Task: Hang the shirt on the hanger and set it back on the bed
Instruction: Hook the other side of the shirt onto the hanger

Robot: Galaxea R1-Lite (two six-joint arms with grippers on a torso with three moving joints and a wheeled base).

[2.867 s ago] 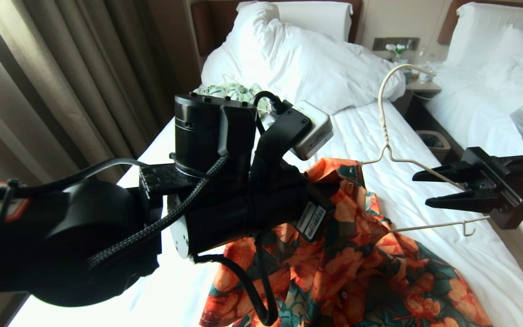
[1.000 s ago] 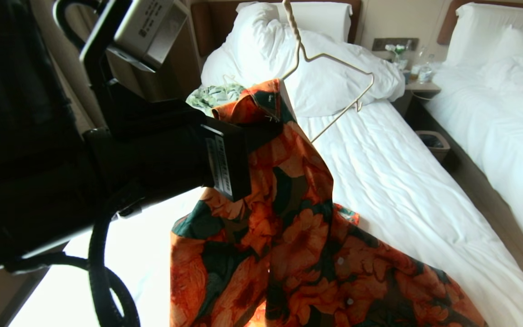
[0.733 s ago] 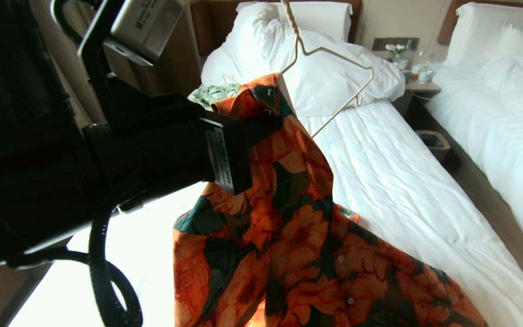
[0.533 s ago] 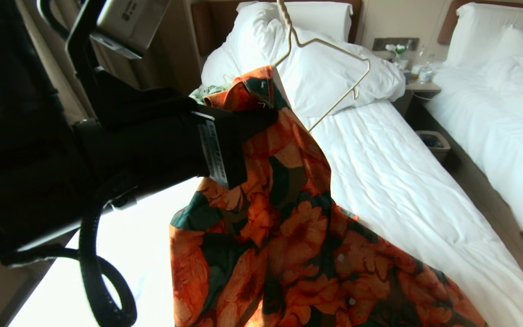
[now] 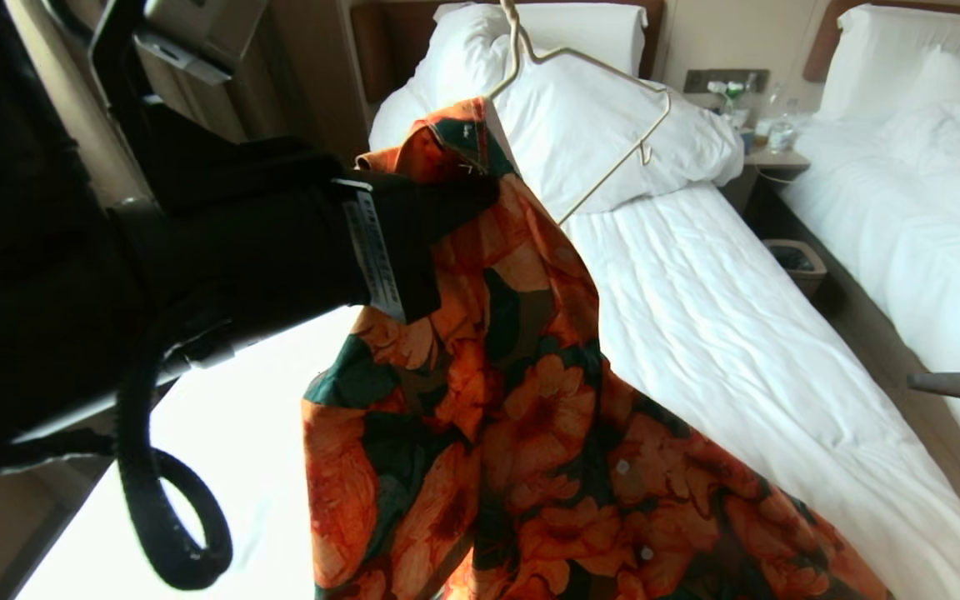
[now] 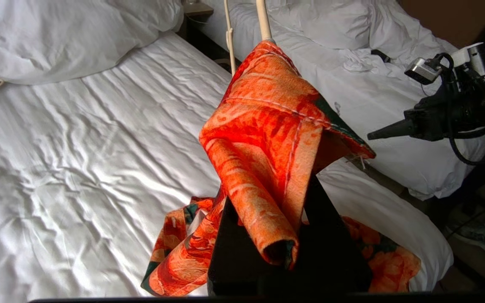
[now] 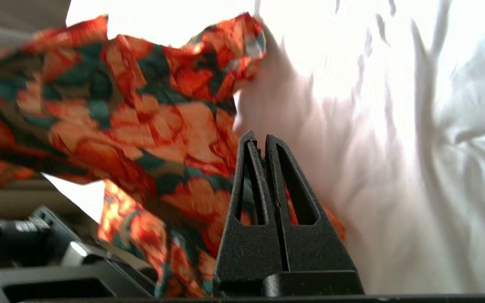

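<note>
The left tool (image 5: 455,200) is mostly buried in cloth: its fingers vanish under the shirt (image 5: 530,417), so the grip itself is hard to make out, but it seems clamped narrow on the shoulder fabric with the hanger's wire inside. The hanger (image 5: 605,100) rises just above that tool, its hook cut off by the picture's top edge, one bare arm jutting toward the duvet (image 5: 597,133). The shirt hangs below the tool, its lower part trailing on the bed (image 5: 738,333). The right tool (image 7: 263,141) is pressed fully together and empty, pointing at the shirt's hem from the bedside; only a sliver shows at the head view's right edge. Compared with a second ago, shirt and hanger sit slightly higher, and that sliver has risen.
</note>
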